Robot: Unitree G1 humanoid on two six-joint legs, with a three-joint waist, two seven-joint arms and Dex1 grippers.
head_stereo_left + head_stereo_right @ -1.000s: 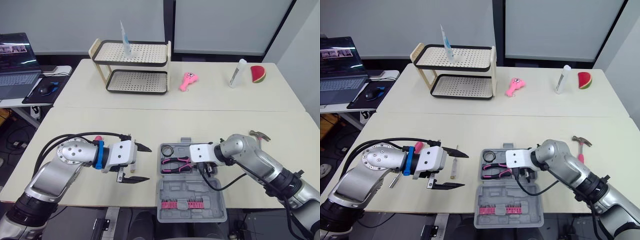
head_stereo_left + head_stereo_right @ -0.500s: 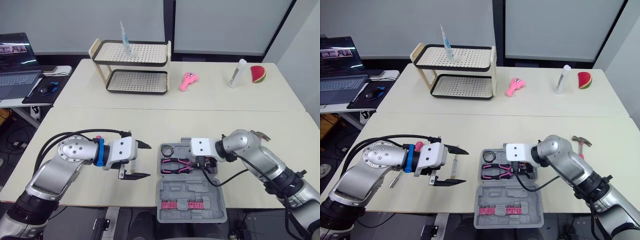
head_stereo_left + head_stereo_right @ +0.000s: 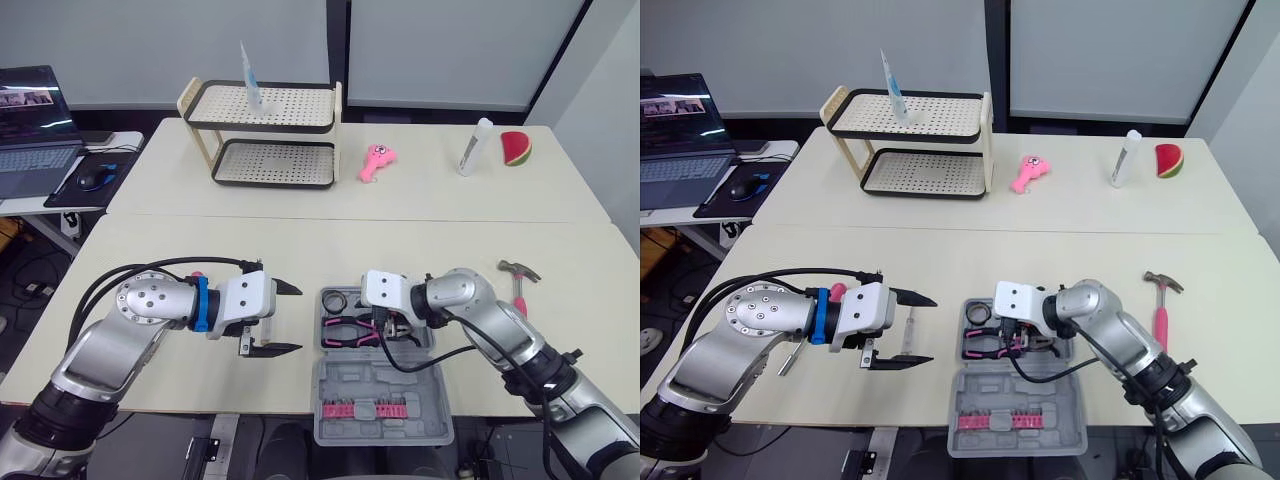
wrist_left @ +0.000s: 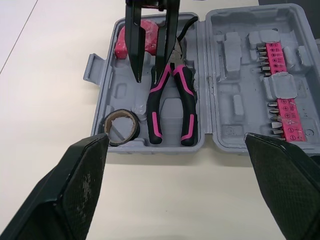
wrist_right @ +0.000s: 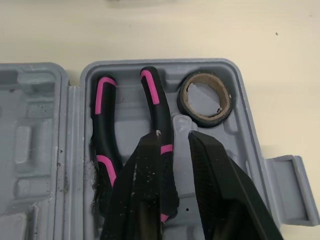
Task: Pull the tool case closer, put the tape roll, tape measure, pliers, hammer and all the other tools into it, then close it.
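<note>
Hovering over the tray half of the tool case (image 3: 385, 385): right gripper (image 5: 175, 134), fingers a narrow gap apart, nothing between them. One finger (image 5: 145, 170) overlaps a handle of the pliers (image 4: 186, 105); touching or just above, can't tell. The case lies open and flat at the near table edge, lid half toward the robot, with a pink bit strip (image 3: 355, 410) seated in the lid. Tray contents: tape roll (image 4: 121, 114) in the far-left corner, pliers along the middle with handles toward the left end, pink tape measure (image 4: 124, 45) at the right end, partly hidden behind the right gripper's fingers. Left gripper (image 3: 298, 320) hangs above the table just left of the case, pointing at it, fingers spread wide, empty. A slim pale tool (image 3: 908, 335) lies on the table just left of the case, under the left gripper; exact type not readable. The hammer (image 3: 1160, 318) lies on the table to the right of the case, apart from it, pink handle toward the robot. Well behind the case on the far table: two-tier rack (image 3: 270, 126), pink toy (image 3: 377, 160), white tube (image 3: 475, 147), watermelon slice (image 3: 516, 148). Far left of the case, on a side desk: laptop (image 3: 35, 130).
</note>
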